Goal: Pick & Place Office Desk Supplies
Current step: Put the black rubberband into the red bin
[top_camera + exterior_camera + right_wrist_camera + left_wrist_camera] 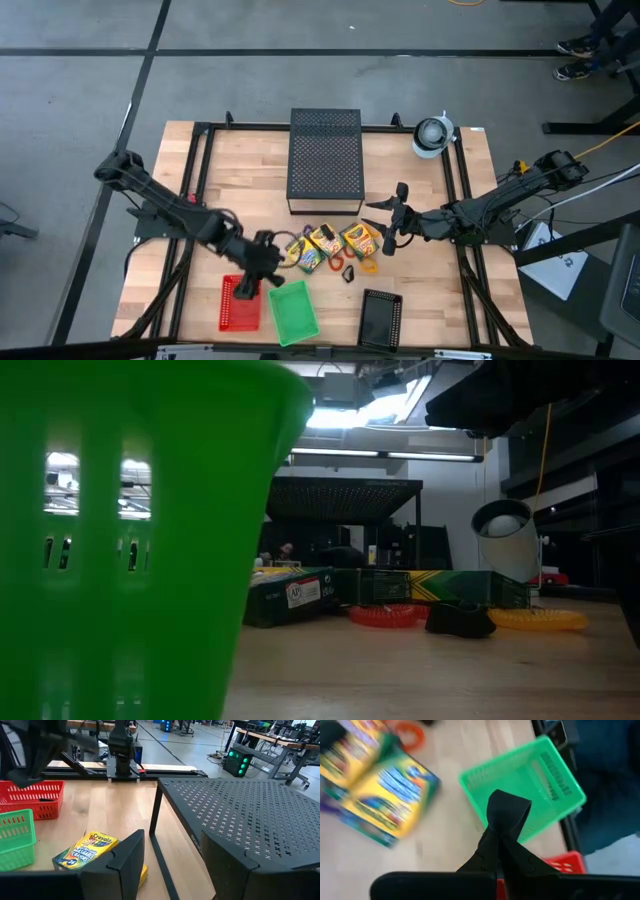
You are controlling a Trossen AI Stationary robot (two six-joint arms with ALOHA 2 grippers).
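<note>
Clip (507, 812) pinched in left fingers (490, 855) (above green basket (560, 790))

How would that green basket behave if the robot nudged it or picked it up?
The green basket looks like thin slotted plastic, so it is probably light and would likely slide on the smooth wooden table rather than resist. Its walls may flex slightly in a pinch. It sits low and wide on a flat base, so tipping seems unlikely.

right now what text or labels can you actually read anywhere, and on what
"Crayola": on the yellow-and-green crayon box in the right wrist view; the smaller print under it is too small to read.
White label on the dark box in the low view: too small to read.
Crayon boxes in the left wrist view: blurred, unreadable.
</note>
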